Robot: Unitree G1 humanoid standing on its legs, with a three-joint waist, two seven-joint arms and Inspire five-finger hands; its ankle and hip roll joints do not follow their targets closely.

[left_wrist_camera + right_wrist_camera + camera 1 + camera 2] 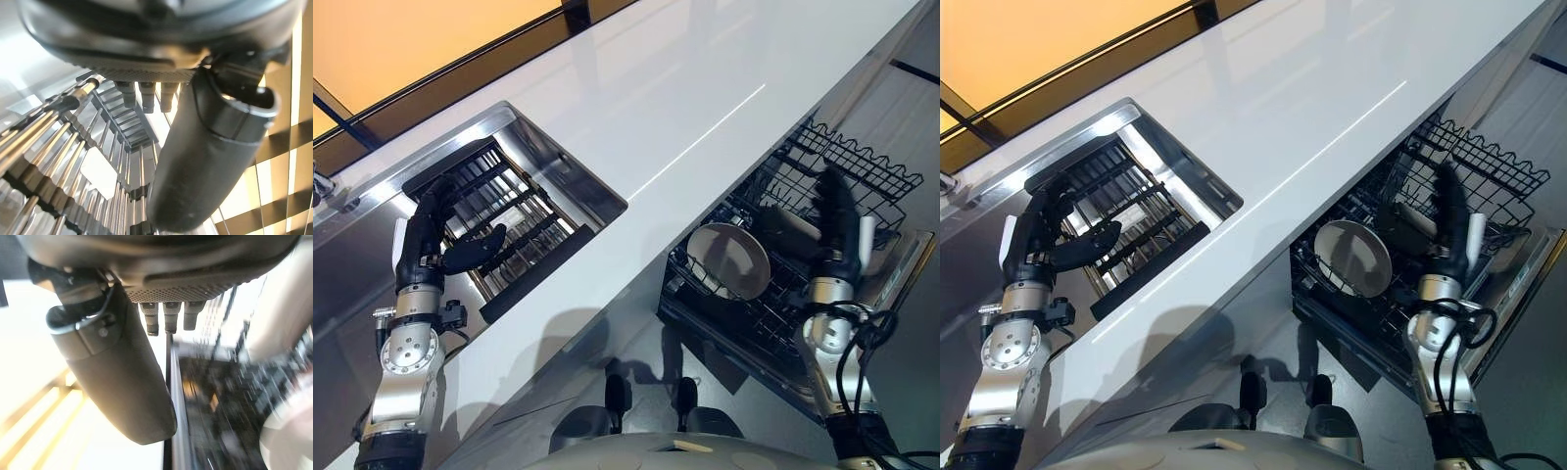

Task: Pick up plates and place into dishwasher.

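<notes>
- The right hand (837,223) hangs over the dishwasher rack (862,162), below the counter's near edge. Its fingers run straight toward the rack's far wire wall, with the thumb out to one side. It holds nothing.
- A pale plate (731,259) stands on edge in the rack's near left part, close to the counter's edge. It sits left of the right hand and apart from it.
- More pale dishes seem to sit deeper in the rack behind that plate, though the wires hide too much to be sure.
- The left hand (429,235) is over the sink (592,181), which is set into the white counter (705,88) toward its left end. The fingers are straight and relaxed, the thumb apart, nothing gripped.
- Beneath that hand a metal drying rack (73,161) of parallel rods lies in the sink.
</notes>
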